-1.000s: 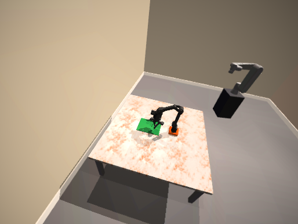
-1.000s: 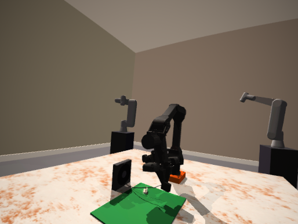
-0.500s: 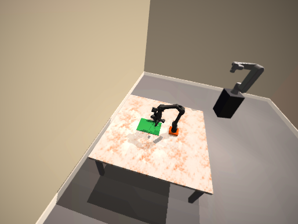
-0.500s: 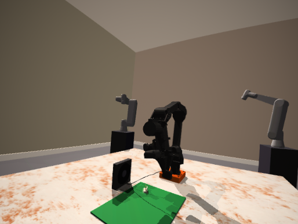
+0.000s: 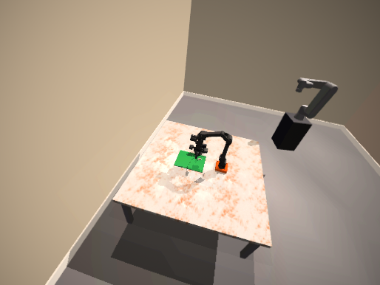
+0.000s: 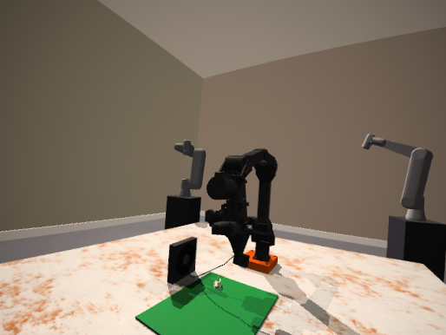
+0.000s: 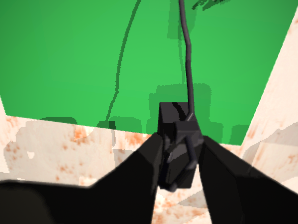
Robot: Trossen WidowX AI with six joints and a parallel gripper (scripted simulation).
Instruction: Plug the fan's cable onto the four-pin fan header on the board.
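Note:
The gripper [image 5: 197, 156] [image 6: 241, 259] [image 7: 180, 150] points down and is shut on the cable's black plug [image 7: 173, 116]. It holds the plug above the edge of the green board [image 5: 183, 162] [image 6: 226, 316] [image 7: 75, 65]; the exact height is unclear. The thin dark cable [image 6: 217, 267] [image 7: 189, 65] runs from the plug to the black fan [image 6: 175, 266], which stands upright at the board's edge in the exterior view. A small whitish part [image 6: 218, 285] stands on the board, apart from the gripper. The four header pins cannot be made out, and the plug's underside is hidden.
The arm's orange base [image 5: 221, 167] [image 6: 265, 263] stands beside the board on the mottled table [image 5: 207, 207] [image 6: 52, 295]. Grey arms on dark pedestals [image 5: 291, 132] [image 6: 183, 212] stand beyond the table. Shadows of the arm and cable fall across the board.

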